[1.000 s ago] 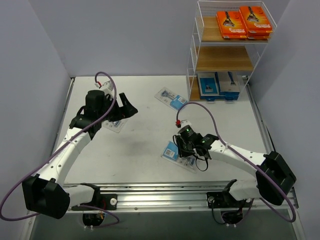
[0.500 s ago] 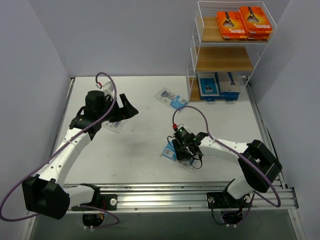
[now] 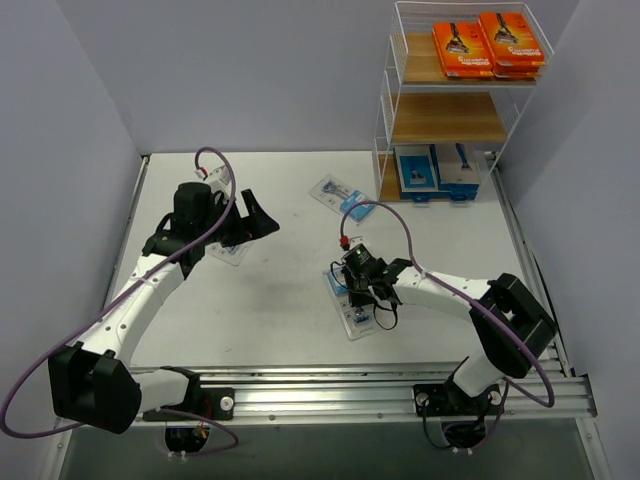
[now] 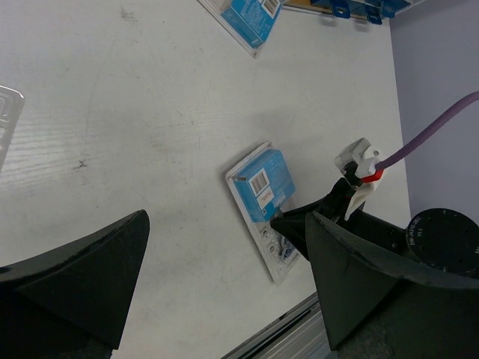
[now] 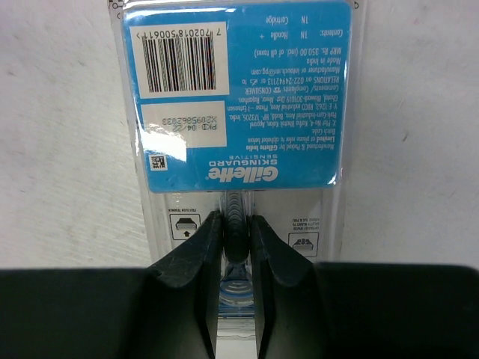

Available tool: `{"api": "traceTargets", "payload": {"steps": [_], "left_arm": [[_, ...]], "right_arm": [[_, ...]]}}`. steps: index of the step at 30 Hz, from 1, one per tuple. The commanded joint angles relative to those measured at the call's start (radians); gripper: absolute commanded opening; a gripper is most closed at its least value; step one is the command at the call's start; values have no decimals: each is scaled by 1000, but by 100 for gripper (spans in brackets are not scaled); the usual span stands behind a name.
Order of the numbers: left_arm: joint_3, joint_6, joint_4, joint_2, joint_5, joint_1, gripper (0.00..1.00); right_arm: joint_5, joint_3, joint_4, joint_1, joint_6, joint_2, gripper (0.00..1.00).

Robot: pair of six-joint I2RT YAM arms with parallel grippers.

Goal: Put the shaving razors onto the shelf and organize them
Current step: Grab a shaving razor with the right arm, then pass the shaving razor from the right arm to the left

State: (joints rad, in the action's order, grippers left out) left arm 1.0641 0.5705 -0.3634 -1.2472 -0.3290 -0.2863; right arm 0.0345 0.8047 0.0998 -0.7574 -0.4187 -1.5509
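Pack: the clear blister pack with the blue card (image 5: 238,97) is lying flat and card-back up on the white table (image 3: 280,300). It is well apart from the tall white wire shelf with wooden tiers (image 3: 445,118), out past the shelf's front-left corner.
Long axis: it is running straight away from the right wrist camera, barcode end farthest out, with the razor-handle ridge down the middle.
Right gripper (image 5: 236,224): its black fingers are clenching that ridge near the pack's middle, one on each side, squarely across the axis.
Left gripper (image 4: 224,221): it is hanging spread wide with nothing between its fingers, farther from the shelf than the pack is.
Nearer arm: the right one, no contest; it is already on the pack and is based on the shelf's side of the table.
Coming move: looks like a lift and a swing towards the shelf, where the middle tier is sitting bare. Held near its middle, the pack may droop.
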Motion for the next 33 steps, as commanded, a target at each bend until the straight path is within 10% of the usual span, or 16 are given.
{"api": "traceTargets", "payload": {"steps": [1,30,33], "left_arm": [[-27,38,96,-18,-73,6,94],[-133,244,388,-121,-265,-17,100],[-125,229,371,-124,-258,-17,83]], "right_arm": [[-1,65,-60,21,-23,95,0],[-80,243,-480,-145,-161,28,0],[-114,251,-512,-166,-160,5,0]]}}
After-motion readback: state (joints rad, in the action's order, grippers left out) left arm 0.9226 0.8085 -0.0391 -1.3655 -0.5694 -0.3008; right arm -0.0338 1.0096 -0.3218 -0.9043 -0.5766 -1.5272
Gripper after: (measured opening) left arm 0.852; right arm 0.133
